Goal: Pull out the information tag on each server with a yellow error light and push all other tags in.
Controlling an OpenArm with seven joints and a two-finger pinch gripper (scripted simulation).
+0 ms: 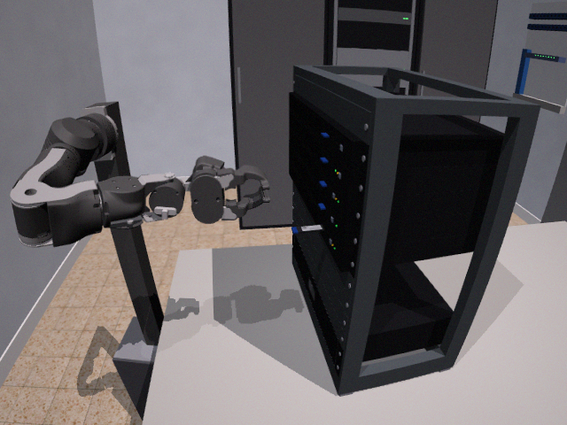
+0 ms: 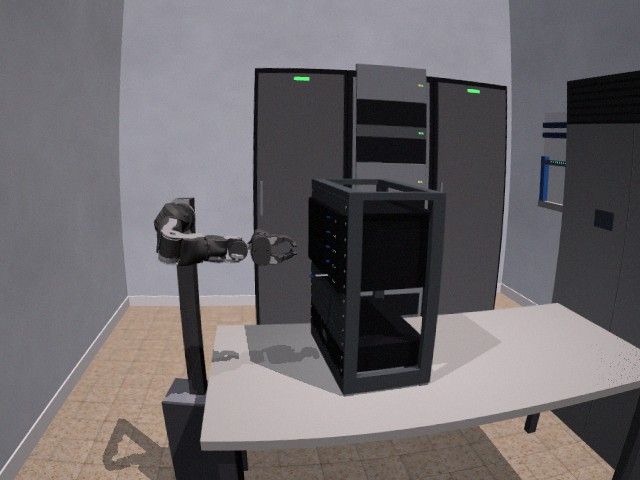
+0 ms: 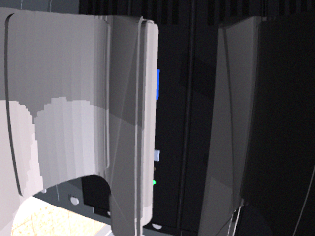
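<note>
The dark open rack (image 1: 377, 205) (image 2: 354, 310) stands upright on the table. Four blue tags sit close to the server fronts; the top one (image 1: 324, 135) (image 2: 328, 217) is nearest the rack's top. The lowest tag (image 1: 311, 227) (image 2: 321, 275) sticks far out, its pale strip showing. Yellow lights show beside green ones at the second (image 1: 337, 173), third (image 1: 335, 198) and lowest (image 1: 332, 244) light groups. No locate button looks lit blue. My gripper (image 1: 267, 193) (image 2: 295, 248) (image 3: 186, 138) is open, empty, short of the fronts. Its finger partly hides a blue tag (image 3: 157, 85) and pale button (image 3: 157, 155).
The white table (image 1: 256, 389) (image 2: 268, 423) carries the rack. The arm's post (image 1: 132, 269) (image 2: 191, 330) stands beyond the table's left edge. Tall cabinets (image 1: 279, 114) (image 2: 299, 155) stand behind. A dark block (image 1: 402, 334) lies low inside the rack.
</note>
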